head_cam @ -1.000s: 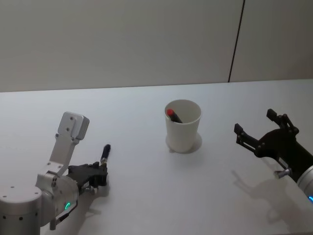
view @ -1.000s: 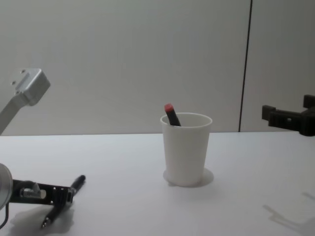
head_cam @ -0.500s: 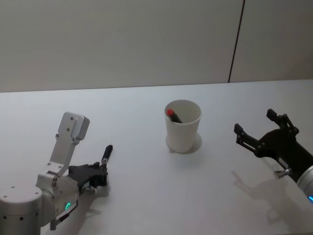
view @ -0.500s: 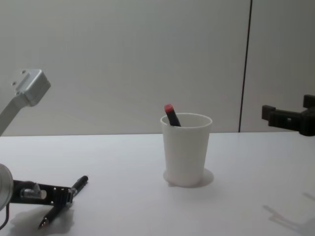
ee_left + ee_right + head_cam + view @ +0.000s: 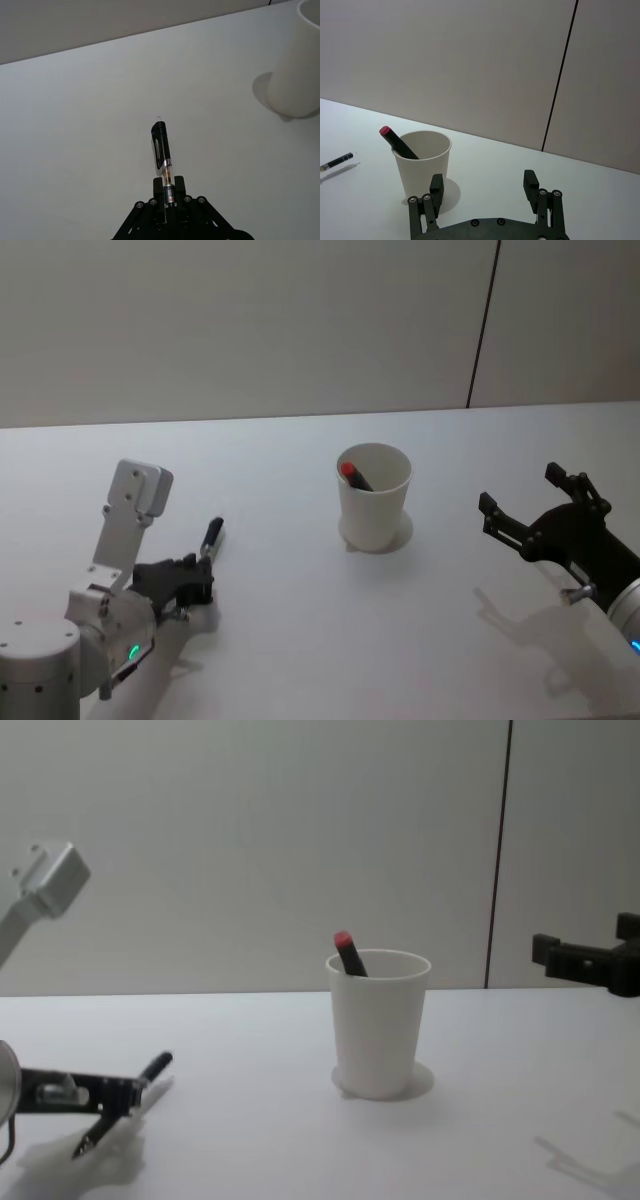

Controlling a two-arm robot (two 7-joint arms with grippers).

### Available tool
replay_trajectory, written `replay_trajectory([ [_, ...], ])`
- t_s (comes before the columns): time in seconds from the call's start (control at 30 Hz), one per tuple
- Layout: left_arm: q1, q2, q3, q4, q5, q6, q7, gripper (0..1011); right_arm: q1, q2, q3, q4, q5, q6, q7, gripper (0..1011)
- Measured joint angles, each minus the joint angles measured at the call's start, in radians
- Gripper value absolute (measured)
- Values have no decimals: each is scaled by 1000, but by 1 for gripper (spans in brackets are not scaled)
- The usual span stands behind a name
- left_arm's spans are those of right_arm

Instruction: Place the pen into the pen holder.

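My left claw point(image 5: 196, 584) point(image 5: 168, 196) is clamped on the pen point(image 5: 212, 536) point(image 5: 161, 149) point(image 5: 126, 1097), pinching its clear barrel between the two black fingers. The black clip cap juts out past my fingertips toward twelve o'clock in the head view. From the chest, the pen sits tilted: cap end up and away from me, writing tip down and toward me, with a soft shadow on the white table point(image 5: 300, 640) just under it. From my right wrist, the pen point(image 5: 337, 162) shows with its shadow below it.

Out from there, at about two o'clock from my left claw in the head view and well apart from it, the pen holder point(image 5: 375, 502) point(image 5: 378, 1030) point(image 5: 423, 165) point(image 5: 297, 75) stands upright, a plain white paper cup. A red-capped marker point(image 5: 352, 475) point(image 5: 348, 952) point(image 5: 398, 141) leans inside it against the rim, red end poking above.

At roughly three o'clock from the pen holder, my right claw point(image 5: 520, 488) point(image 5: 483, 178) hovers above the table with its fingers spread wide and nothing between them.
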Motion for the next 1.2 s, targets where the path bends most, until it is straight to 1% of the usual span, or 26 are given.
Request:
replay_trajectory([
  [0.2,3,3,-7,-7,12,-51,10,136,0,0,0,0,0,0,0,1001],
  [0.23,4,4,-9,-9,15,-69,13,136,0,0,0,0,0,0,0,1001],
  [0.33,5,5,-12,-13,19,-89,16,137,0,0,0,0,0,0,0,1001],
  [0.43,6,7,-18,-18,26,-125,20,136,0,0,0,0,0,0,0,1001],
  [0.67,5,9,-26,-24,42,-192,15,137,0,0,0,0,0,0,0,1001],
  [0.87,0,11,-30,-26,59,-251,-20,137,0,0,0,0,0,0,0,1001],
  [0.93,-5,12,-32,-26,67,-285,-49,136,0,0,0,0,0,0,0,1001],
  [1.07,-10,13,-33,-25,73,-319,-81,136,0,0,0,0,0,0,0,1001],
  [1.13,-14,14,-34,-23,76,-345,-115,137,0,0,0,0,0,0,0,1001],
  [1.2,-17,14,-34,-22,77,-360,-136,136,0,0,0,0,0,0,0,1001],
])
